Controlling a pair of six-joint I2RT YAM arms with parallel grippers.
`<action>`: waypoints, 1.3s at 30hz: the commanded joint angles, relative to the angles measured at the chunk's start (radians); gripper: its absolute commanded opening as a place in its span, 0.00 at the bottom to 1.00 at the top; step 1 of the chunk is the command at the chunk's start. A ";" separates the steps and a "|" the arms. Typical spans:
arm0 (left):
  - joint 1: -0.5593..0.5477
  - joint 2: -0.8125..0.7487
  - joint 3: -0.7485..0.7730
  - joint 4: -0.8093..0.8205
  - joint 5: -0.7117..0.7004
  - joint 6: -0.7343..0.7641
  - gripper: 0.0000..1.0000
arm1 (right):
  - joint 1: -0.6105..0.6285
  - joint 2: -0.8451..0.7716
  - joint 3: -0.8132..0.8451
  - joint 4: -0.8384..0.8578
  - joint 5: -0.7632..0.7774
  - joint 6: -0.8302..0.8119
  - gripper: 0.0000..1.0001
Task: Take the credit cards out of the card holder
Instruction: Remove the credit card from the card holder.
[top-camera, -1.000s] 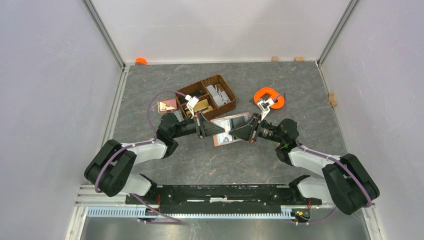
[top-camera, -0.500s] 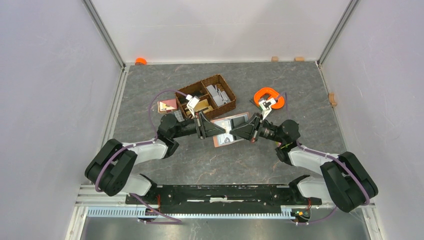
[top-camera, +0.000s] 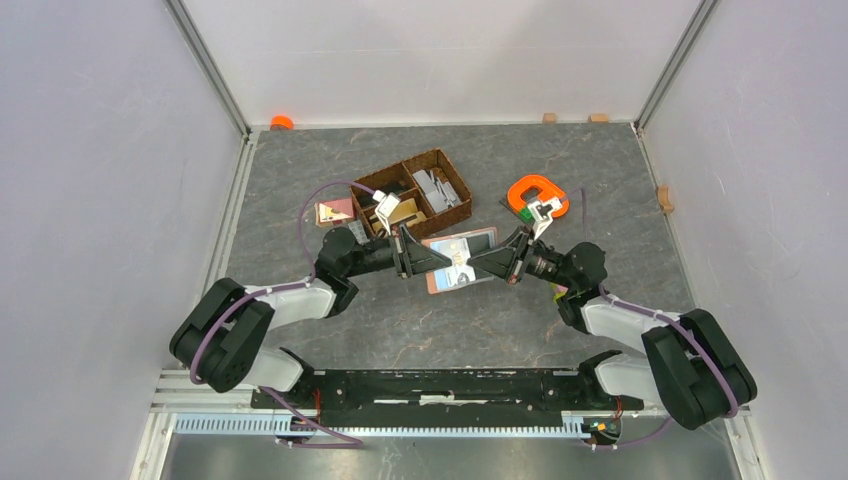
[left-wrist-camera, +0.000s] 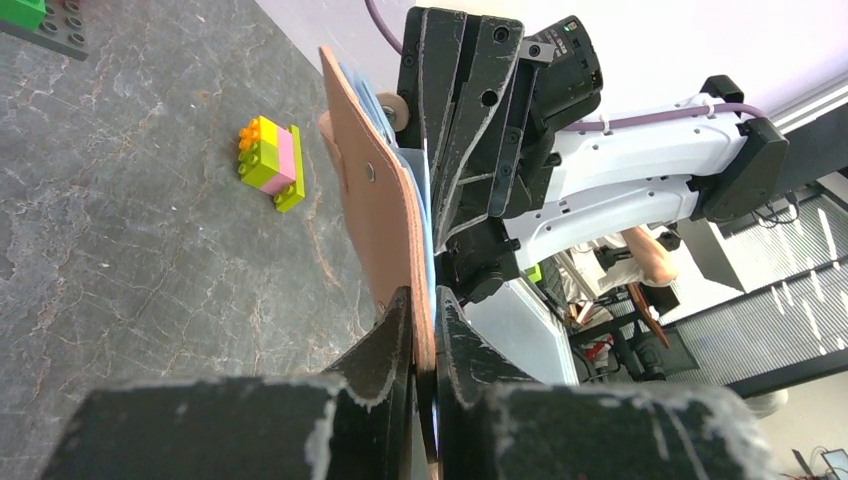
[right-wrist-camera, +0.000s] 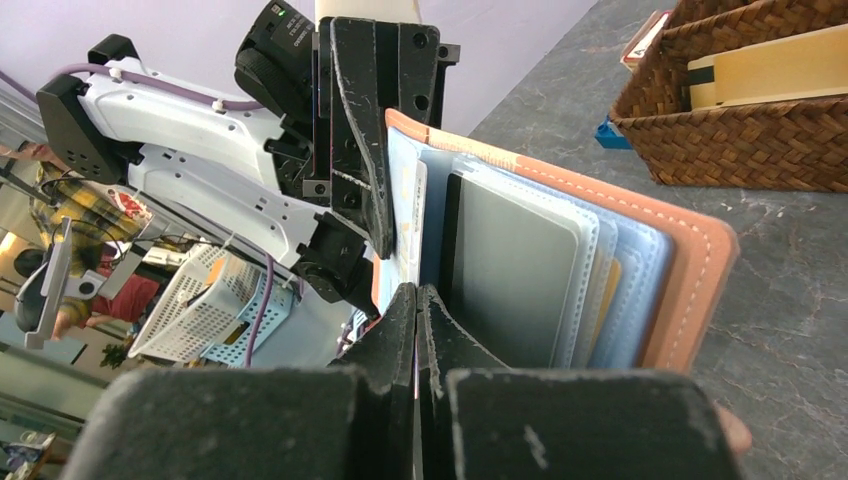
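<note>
The tan card holder (top-camera: 460, 262) is held open above the table between both arms. My left gripper (left-wrist-camera: 425, 330) is shut on its tan leather cover (left-wrist-camera: 375, 200). Inside, clear plastic sleeves fan out, and a grey credit card (right-wrist-camera: 510, 270) sits in one of them. A yellowish card edge (right-wrist-camera: 608, 290) shows behind it. My right gripper (right-wrist-camera: 416, 300) is shut at the edge of the sleeves, with a thin sliver between its jaws. Whether that sliver is a sleeve or a card cannot be told.
A brown wicker basket (top-camera: 415, 195) with flat pieces stands just behind the left gripper. An orange ring (top-camera: 535, 192) lies behind the right gripper. A pink-and-white square piece (top-camera: 335, 212) lies left of the basket. Toy bricks (left-wrist-camera: 270, 165) rest on the grey table.
The right gripper has closed at the sleeves and drawn slightly right. The card holder is spread and tilted about as before. The left arm has barely moved.
</note>
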 joint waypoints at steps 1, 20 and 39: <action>0.006 -0.034 0.005 0.031 0.002 0.005 0.02 | -0.018 -0.026 0.002 0.026 0.030 -0.018 0.00; 0.000 0.012 0.000 0.208 0.052 -0.091 0.02 | 0.040 0.023 0.034 0.075 -0.017 -0.014 0.26; 0.024 -0.281 0.015 -0.577 -0.361 0.282 0.02 | -0.135 -0.100 -0.030 -0.221 0.147 -0.148 0.00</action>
